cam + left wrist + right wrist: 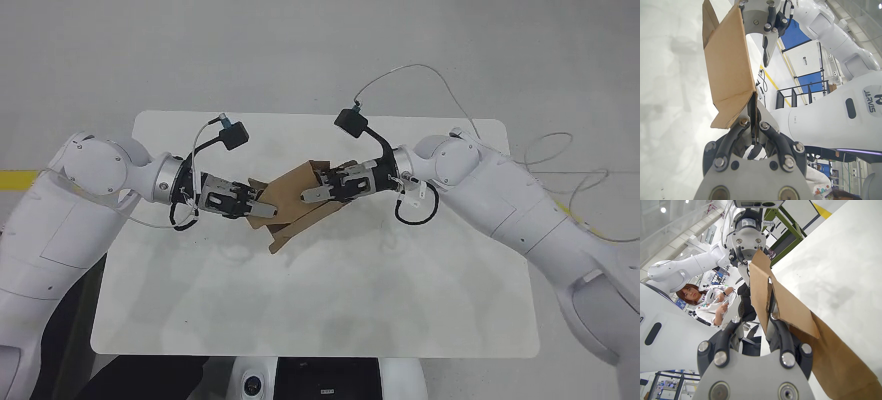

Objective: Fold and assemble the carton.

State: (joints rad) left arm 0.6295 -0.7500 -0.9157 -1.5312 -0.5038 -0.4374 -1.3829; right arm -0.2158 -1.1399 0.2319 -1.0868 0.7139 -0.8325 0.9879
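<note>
The white table (450, 300) lies under both arms. Above its middle, nearer its far edge, the brown carton (293, 192) hangs half-folded and off the table's surface, its flaps loose. The left gripper (270, 212) is clenched on one carton panel. The right gripper (314, 193) has its jaws spread, straddling the opposite wall without clamping it.

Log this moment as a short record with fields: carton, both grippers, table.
Object: carton, brown cardboard, partly folded, flaps loose
Left arm: left gripper, jaws shut on a carton panel's edge
Right arm: right gripper, jaws open, straddling the opposite end
Surface: white table, carton over its middle
</note>
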